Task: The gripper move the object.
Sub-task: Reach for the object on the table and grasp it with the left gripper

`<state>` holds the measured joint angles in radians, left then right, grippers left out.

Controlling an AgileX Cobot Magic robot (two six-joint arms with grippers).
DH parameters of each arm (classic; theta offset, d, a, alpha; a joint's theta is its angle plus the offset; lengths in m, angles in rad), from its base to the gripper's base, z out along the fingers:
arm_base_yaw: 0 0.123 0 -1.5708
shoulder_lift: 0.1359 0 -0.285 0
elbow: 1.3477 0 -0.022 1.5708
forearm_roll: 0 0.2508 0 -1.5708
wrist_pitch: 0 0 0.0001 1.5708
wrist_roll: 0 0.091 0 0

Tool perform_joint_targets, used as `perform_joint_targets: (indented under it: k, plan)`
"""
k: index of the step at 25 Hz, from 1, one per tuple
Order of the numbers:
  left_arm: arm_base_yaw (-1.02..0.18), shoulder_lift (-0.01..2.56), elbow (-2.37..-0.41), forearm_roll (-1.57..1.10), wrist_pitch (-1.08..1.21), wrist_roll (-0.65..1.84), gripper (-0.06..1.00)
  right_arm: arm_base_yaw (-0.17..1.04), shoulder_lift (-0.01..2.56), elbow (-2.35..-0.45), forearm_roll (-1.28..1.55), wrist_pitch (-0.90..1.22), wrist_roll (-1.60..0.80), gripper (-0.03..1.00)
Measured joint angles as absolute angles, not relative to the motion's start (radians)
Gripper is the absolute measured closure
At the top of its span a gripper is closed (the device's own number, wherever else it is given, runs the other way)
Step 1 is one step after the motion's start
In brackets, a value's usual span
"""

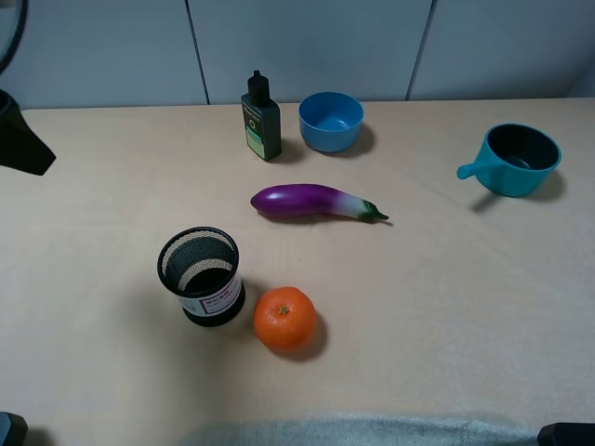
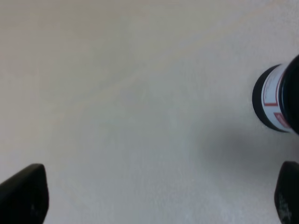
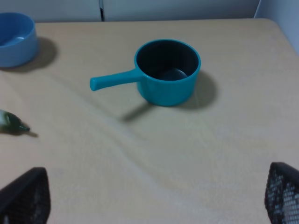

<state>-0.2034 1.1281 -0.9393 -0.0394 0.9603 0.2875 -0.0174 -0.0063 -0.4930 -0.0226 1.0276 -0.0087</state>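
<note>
Tan smooth tabletop (image 1: pixel 446 316) lies below. Closest is a round orange fruit (image 1: pixel 284 318) just beside a black mesh cup (image 1: pixel 200 275). Farther back, the shiny purple toy eggplant (image 1: pixel 311 201) lies flat, all alone. Grey wall panels (image 1: pixel 307 46) stand behind. The left gripper (image 2: pixel 149 198) and right gripper (image 3: pixel 149 196) have jaws wide apart, holding nothing.

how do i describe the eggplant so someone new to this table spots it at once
Start at the middle of the tan table, just in front of the blue bowl and dark bottle. The eggplant lies there on its side. It is the only long purple thing, green-tipped.
</note>
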Motion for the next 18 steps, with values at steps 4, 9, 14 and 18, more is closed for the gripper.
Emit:
perform_joint_targets:
  k: [4, 9, 14, 18]
  plan:
    - [-0.234, 1.241, -0.999, -0.039, 0.958, 0.314, -0.01, -0.017, -0.006, -0.493, -0.023, 1.028, -0.009, 0.28]
    - [-0.27, 1.349, -1.062, -0.039, 0.956, 0.338, -0.01, -0.017, -0.006, -0.493, -0.023, 1.028, -0.009, 0.28]
    - [-0.335, 1.51, -1.17, -0.041, 0.954, 0.382, -0.01, -0.017, -0.006, -0.493, -0.023, 1.028, -0.009, 0.28]
    - [-0.383, 1.613, -1.25, -0.042, 0.954, 0.409, -0.01, -0.017, -0.006, -0.493, -0.023, 1.028, -0.009, 0.28]
